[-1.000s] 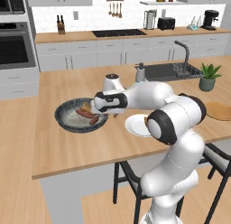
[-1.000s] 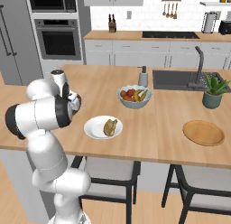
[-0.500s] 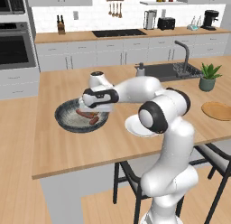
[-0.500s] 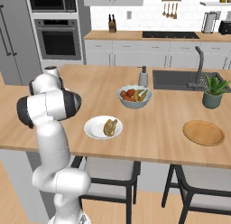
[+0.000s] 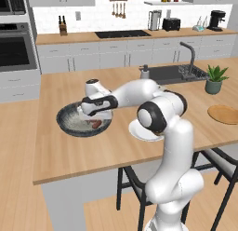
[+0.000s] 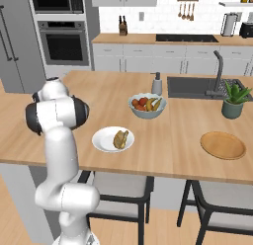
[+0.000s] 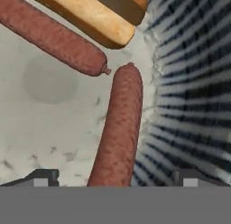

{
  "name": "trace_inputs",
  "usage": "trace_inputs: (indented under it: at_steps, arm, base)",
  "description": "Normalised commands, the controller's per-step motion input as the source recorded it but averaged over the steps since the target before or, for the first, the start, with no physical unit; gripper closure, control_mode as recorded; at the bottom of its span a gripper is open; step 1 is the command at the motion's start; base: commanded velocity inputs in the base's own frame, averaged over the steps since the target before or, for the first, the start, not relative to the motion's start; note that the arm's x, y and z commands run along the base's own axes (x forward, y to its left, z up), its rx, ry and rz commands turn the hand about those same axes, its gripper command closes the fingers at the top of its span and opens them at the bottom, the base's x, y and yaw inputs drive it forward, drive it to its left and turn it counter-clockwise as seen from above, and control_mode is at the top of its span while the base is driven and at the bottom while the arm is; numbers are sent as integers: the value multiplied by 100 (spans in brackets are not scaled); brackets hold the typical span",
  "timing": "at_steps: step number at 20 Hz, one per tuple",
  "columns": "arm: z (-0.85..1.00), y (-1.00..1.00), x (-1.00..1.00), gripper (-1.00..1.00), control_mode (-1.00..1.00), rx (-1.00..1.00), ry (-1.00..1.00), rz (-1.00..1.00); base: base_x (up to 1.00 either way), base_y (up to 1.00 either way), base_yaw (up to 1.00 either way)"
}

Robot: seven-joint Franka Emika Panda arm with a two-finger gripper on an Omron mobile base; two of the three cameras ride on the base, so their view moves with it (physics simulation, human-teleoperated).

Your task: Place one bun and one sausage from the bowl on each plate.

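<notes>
The dark speckled bowl [image 5: 69, 123] stands on the island's left side, and my gripper [image 5: 89, 116] hangs low inside it. In the hand view the gripper [image 7: 116, 177] is open, its tips either side of a sausage [image 7: 119, 128] lying on the pale bowl floor [image 7: 45, 105]. A second sausage [image 7: 52, 38] and a bun [image 7: 90, 15] lie beyond it. The white plate [image 6: 101, 142] holds a bun [image 6: 121, 139]. The tan wooden plate [image 6: 223, 144] is bare. In the left base view the white plate [image 5: 137, 132] is partly hidden by my arm.
A pale-blue fruit bowl [image 6: 147, 105] stands mid-island, with a soap dispenser [image 6: 157, 84], a sink with faucet [image 6: 217, 71] and a potted plant [image 6: 232, 98] behind. Stools stand below the island's front edge.
The arm has swung left from above the bowl's right rim and lowered the hand into the bowl. The gripper has stayed open.
</notes>
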Motion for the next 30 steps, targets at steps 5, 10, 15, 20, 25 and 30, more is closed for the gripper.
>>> trace_inputs:
  at_steps: [5,10,15,20,25,30]
  arm:
    - [-35,0,0,-100,-100,0,0,-2]
    - [-27,0,0,100,-100,0,0,-2]
    - [-9,0,0,100,-100,0,0,-1]
    - [44,-7,-15,100,-100,0,-4,-1]
    - [70,-42,-38,100,-100,1,0,0]
    - [35,-98,-78,100,-100,2,0,3]
  base:
    - [0,0,0]
    - [0,0,0]
    - [0,0,0]
    - [0,0,0]
    - [0,0,0]
    - [0,0,0]
